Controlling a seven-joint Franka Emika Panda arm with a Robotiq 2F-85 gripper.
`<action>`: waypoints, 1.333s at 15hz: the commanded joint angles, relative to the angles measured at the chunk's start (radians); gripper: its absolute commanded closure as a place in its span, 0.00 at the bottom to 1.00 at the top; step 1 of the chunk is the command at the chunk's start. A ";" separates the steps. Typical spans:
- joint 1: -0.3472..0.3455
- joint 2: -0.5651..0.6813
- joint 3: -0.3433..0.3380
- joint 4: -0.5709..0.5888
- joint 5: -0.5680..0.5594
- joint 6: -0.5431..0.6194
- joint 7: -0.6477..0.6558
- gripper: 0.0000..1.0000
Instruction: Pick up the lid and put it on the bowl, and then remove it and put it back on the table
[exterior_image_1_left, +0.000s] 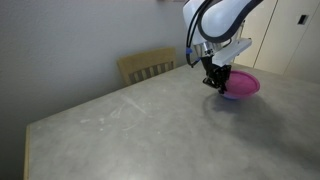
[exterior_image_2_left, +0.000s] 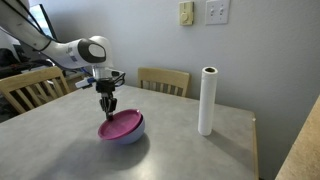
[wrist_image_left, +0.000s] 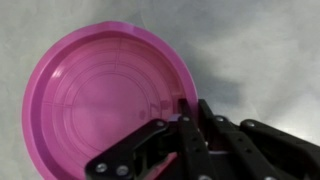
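The end effector (exterior_image_2_left: 106, 111), clamped almost fully shut on the magenta lid's (exterior_image_2_left: 122, 124) rim, grips it off-centre, the disc lying tilted over the blue bowl (exterior_image_2_left: 133, 137) just beneath

A flat round magenta-pink plastic lid (wrist_image_left: 105, 100) shows faint concentric rings of the same pink across its face in the wrist view; the small round plastic bowl (exterior_image_2_left: 130, 139) is periwinkle blue; the large stone-look tabletop (exterior_image_1_left: 130, 130) is mottled grey with pale whitish scuffs. The metal gripper (wrist_image_left: 192, 104) is black; the glossy robot arm (exterior_image_2_left: 85, 50) white; the slatted wooden chair (exterior_image_2_left: 165, 80) light honey-brown; the tall paper-towel roll (exterior_image_2_left: 208, 100) plain white; the wall switch plates (exterior_image_2_left: 216, 11) cream.
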 joint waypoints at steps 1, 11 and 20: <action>0.001 -0.024 -0.010 -0.002 -0.014 -0.021 0.002 0.97; 0.016 -0.061 -0.011 -0.018 -0.031 -0.043 0.013 0.97; 0.078 -0.076 0.024 -0.005 -0.049 -0.055 0.026 0.97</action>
